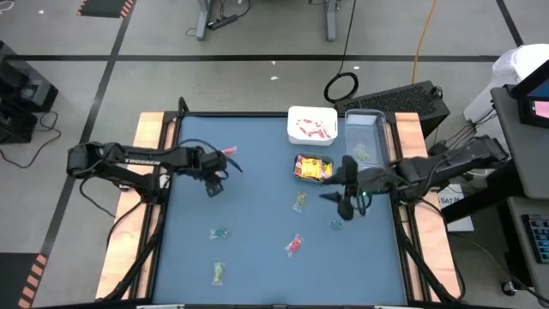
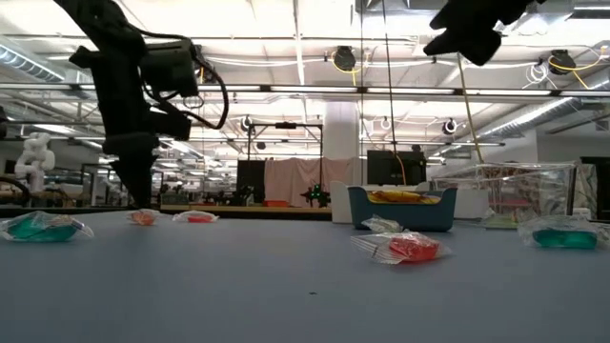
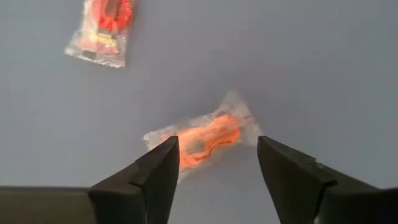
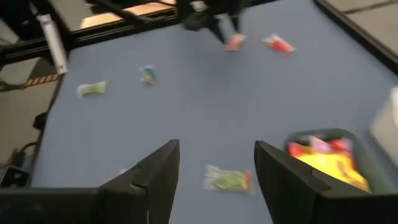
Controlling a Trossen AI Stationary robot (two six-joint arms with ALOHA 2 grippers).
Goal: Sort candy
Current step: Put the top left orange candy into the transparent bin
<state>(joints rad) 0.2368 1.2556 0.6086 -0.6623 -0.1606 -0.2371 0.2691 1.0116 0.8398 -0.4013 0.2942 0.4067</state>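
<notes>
Framed between the left gripper's (image 3: 214, 163) parted fingers, an orange-red clear-wrapped candy (image 3: 205, 135) lies flat on the blue desk (image 1: 257, 215), untouched, its long axis running crosswise from one finger toward the other rather than between them; so the fingers would likely close on its ends unless the wrist turns. That arm is plainly nearer to it. A second red piece (image 3: 101, 30) lies near it. The right gripper (image 4: 216, 167) hangs high near the teal tray (image 1: 302, 174), fingers apart and empty. Loose on the desk the overhead view shows about seven sweets, red and green. Three containers stand at the far edge: one white (image 1: 312, 125), one clear (image 1: 366, 129), one teal, which holds yellow packets (image 1: 314, 168).
</notes>
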